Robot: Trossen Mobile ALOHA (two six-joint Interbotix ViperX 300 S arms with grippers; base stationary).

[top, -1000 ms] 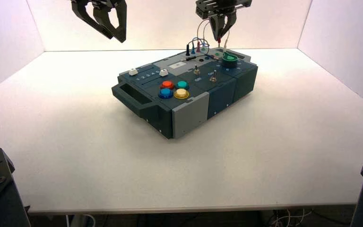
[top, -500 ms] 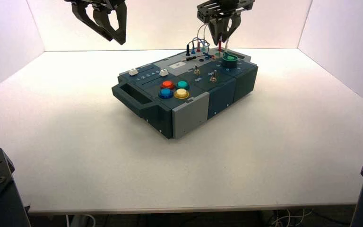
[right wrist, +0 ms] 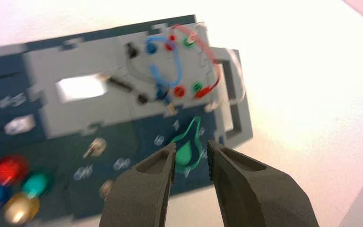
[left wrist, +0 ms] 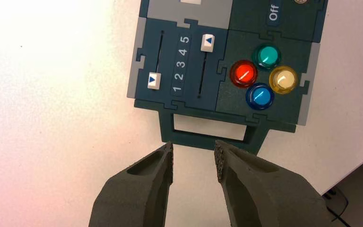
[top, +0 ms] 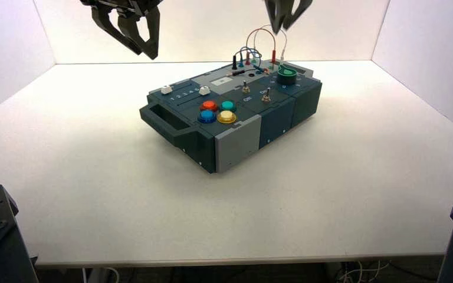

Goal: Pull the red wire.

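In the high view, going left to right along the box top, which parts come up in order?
Handle → white slider cap → red button → yellow button → red wire → green knob.

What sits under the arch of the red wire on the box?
Under the red wire sit the shorter blue wire, a dark plug and coloured sockets on the box. The right tool hangs open above it. Which sockets stay covered cannot be told.

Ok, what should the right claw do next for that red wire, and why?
Probably raise the right claw away from the thin red arched wire, which it has just let go. That claw hangs empty above the far end of the dark box, jaws apart, with the wire arching ungripped below; the left claw idles high.
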